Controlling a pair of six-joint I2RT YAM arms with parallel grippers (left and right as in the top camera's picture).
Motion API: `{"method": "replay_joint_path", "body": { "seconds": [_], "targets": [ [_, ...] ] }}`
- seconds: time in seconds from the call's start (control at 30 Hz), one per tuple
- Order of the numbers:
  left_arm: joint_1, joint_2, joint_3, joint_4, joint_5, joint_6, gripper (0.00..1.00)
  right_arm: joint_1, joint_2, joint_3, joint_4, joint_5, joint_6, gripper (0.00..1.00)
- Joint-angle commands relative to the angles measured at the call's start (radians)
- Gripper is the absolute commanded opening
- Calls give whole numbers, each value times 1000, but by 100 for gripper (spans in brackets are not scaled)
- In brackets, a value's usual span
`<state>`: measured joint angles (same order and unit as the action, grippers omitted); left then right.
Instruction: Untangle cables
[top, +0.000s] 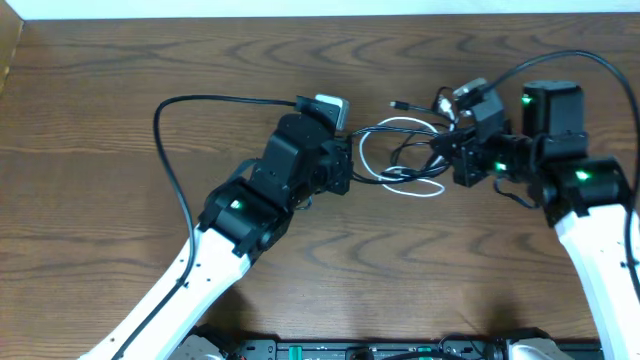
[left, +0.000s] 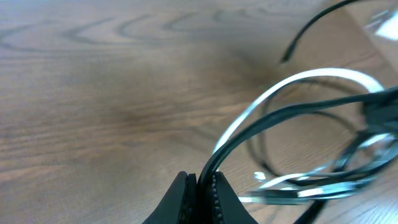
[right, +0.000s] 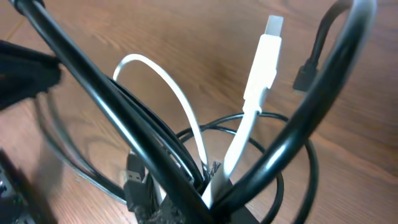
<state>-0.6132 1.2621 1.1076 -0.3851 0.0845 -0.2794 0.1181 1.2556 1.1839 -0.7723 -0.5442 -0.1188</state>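
Overhead view gives me the table (top: 100, 120), with the left gripper (top: 345, 165) and right gripper (top: 458, 152) facing each other and the cables (top: 405, 160) strung in loose loops between them. As I judge it, the step in hand is drawing the two cords apart. To do it well I should move the grippers away from each other slowly and level, watching that the loops slide open rather than cinch into a knot. If they tighten, I should ease off and regrip nearer the crossing.

My left fingers are clamped together on the black cord (left: 298, 109), which runs out from between them, with the white cord (left: 323, 76) arching just beside it. My right fingers are also closed, seemingly pinching the white cord low down, with thin black loops crowded around. I cannot tell whether black is caught there too. The white plug (right: 264, 56) stands just beyond those fingers, and the small black plug (right: 306, 78) is near it.
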Motion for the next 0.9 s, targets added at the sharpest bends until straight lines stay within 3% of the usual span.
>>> {"method": "replay_joint_path", "body": {
  "seconds": [0.0, 0.4, 0.53, 0.87],
  "targets": [
    [38, 18, 16, -11, -93, 17, 8, -72, -62, -2, -19, 103, 17, 1],
    [65, 23, 14, -34, -140, 17, 9, -106, -89, -2, -34, 225, 66, 1],
    [76, 23, 14, -83, -237, 17, 9, -106, -89, -2, -41, 305, 96, 1],
    [197, 23, 11, -132, -254, 16, 8, -106, -89, -2, -83, 503, 177, 1]
  ]
}}
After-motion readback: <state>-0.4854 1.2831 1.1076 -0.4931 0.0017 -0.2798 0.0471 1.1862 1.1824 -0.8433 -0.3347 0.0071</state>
